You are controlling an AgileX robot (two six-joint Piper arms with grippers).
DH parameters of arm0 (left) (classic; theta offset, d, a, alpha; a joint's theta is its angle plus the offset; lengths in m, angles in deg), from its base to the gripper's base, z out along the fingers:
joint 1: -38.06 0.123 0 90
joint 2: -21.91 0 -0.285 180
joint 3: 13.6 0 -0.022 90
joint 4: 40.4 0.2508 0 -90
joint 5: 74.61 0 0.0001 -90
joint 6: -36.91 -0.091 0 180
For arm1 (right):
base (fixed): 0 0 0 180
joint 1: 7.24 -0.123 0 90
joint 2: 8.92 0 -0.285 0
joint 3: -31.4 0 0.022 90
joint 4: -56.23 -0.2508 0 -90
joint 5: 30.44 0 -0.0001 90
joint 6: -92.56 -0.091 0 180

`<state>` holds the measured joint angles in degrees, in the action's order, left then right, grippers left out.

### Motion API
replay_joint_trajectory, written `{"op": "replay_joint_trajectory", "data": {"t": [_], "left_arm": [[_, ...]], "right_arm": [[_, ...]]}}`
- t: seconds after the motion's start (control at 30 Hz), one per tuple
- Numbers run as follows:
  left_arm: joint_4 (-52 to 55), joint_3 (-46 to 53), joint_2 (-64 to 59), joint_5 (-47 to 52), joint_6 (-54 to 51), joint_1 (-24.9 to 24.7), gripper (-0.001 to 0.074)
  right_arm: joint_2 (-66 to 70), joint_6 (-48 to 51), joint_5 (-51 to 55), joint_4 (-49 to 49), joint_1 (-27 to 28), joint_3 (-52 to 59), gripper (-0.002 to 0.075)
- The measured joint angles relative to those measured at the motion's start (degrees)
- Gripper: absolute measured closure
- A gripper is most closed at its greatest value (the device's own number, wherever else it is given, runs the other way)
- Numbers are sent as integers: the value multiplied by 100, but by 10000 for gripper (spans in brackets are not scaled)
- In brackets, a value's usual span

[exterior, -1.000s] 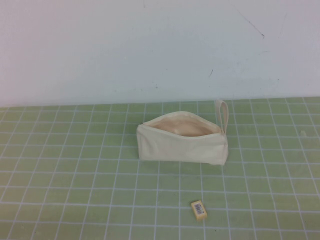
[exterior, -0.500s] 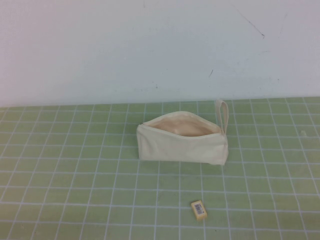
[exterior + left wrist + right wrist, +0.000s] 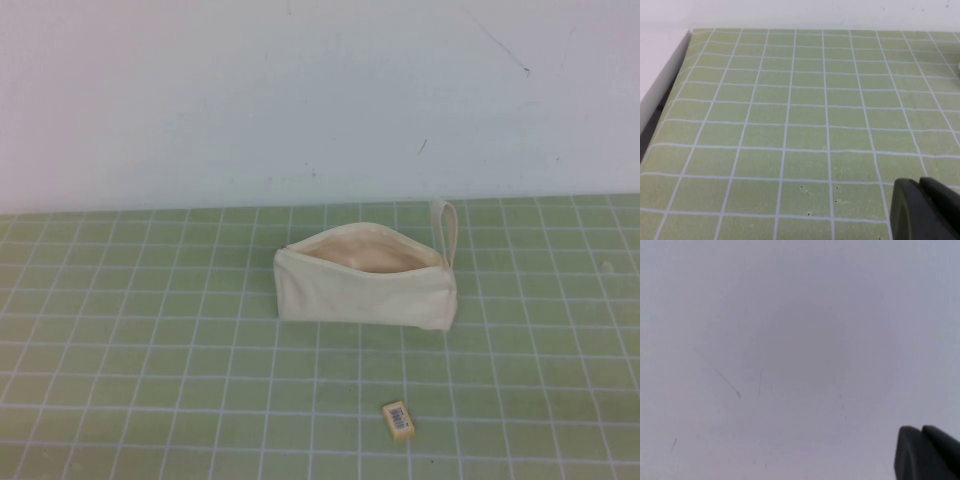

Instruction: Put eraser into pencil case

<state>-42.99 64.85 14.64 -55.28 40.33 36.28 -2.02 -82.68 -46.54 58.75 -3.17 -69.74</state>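
The cream-white pencil case (image 3: 365, 288) lies on the green grid mat in the high view, its zip open with the peach lining showing and a loop strap (image 3: 445, 228) at its right end. The small yellow-tan eraser (image 3: 398, 418) with a barcode label lies on the mat in front of the case, near the front edge. Neither arm shows in the high view. My left gripper (image 3: 922, 187) is shut and empty over bare mat in the left wrist view. My right gripper (image 3: 921, 432) is shut and empty, facing a plain white wall in the right wrist view.
The green grid mat (image 3: 150, 340) covers the table up to a white back wall (image 3: 300, 100). In the left wrist view the mat's edge (image 3: 670, 90) meets a white border at one side.
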Motion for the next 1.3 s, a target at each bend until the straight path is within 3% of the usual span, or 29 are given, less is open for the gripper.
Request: {"op": "replay_joint_trajectory", "data": {"t": [0.2, 0.47, 0.6, 0.9, 1.1, 1.3], "left_arm": [[0, 0, 0, 0, 0, 0, 736], [0, 0, 0, 0, 0, 0, 736], [0, 0, 0, 0, 0, 0, 736], [0, 0, 0, 0, 0, 0, 736], [3, 0, 0, 0, 0, 0, 736], [3, 0, 0, 0, 0, 0, 736]], "right_arm": [[0, -2, -600, -23, 0, -27, 727], [299, -176, 2148, -33, 0, -2151, 727], [1258, 244, 3789, -282, 0, -3372, 727], [3900, 2892, 6107, -1813, 0, -5339, 727], [5540, 3634, 6637, -2594, -45, -5559, 727], [6964, 3795, 6425, -2746, -880, -5559, 727]]}}
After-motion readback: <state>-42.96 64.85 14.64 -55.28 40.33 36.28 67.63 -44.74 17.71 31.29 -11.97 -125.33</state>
